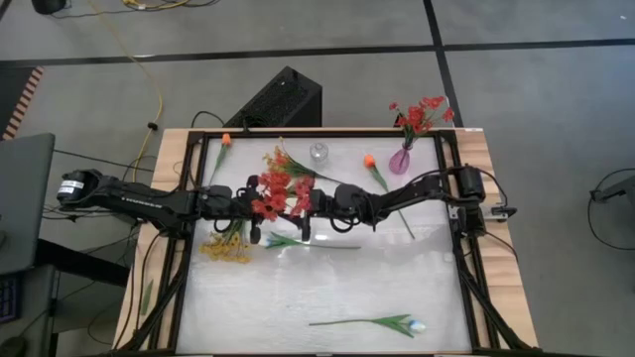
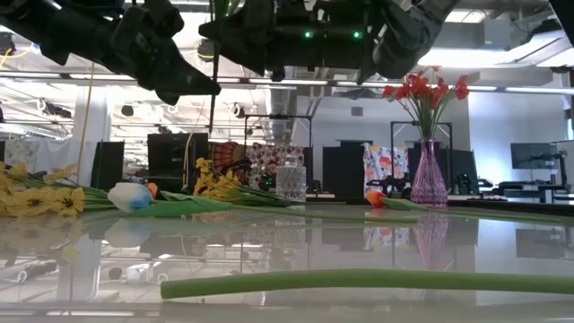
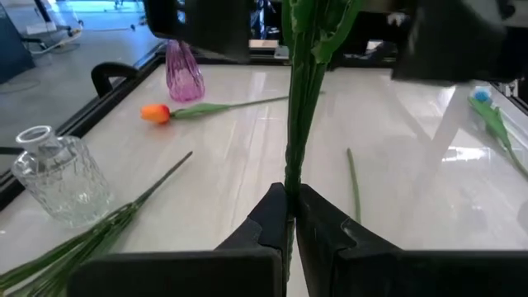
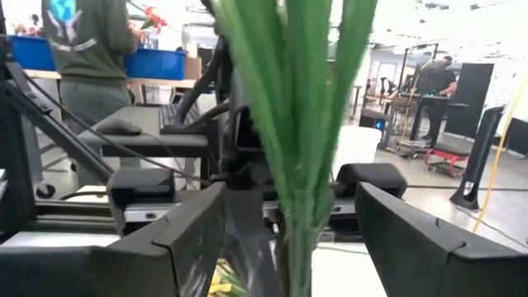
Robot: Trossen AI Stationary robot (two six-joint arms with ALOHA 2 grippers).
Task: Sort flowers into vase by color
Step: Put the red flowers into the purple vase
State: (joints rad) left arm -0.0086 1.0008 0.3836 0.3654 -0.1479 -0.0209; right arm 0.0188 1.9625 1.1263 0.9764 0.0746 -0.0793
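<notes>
A red flower (image 1: 282, 188) on a green stem (image 3: 299, 99) stands lifted over the middle of the table between my two grippers. My left gripper (image 3: 290, 198) is shut on that stem. My right gripper (image 4: 293, 235) faces it from the table's right, open, with one finger on either side of the stem and leaves (image 4: 301, 124), touching nothing. A purple vase (image 1: 400, 160) with red flowers stands at the far right and a clear glass vase (image 1: 318, 152) at the far middle. Orange tulips (image 1: 369, 160), yellow sprays (image 1: 226, 248) and a white tulip (image 1: 397, 323) lie on the table. My left gripper pinches the red flower's green stem (image 3: 290, 177) between its two fingers, low on the stem. The fingers come roughly level from the table's left and lie across the stem. The stem rises upright from the hold with the red cluster on top, clear of the table.
A second orange tulip (image 1: 226, 140) lies at the far left corner and a loose green stem (image 1: 298, 241) just near of the grippers. Black frame rails (image 1: 454, 188) run along the table's edges. A person (image 4: 87, 49) stands in the room beyond.
</notes>
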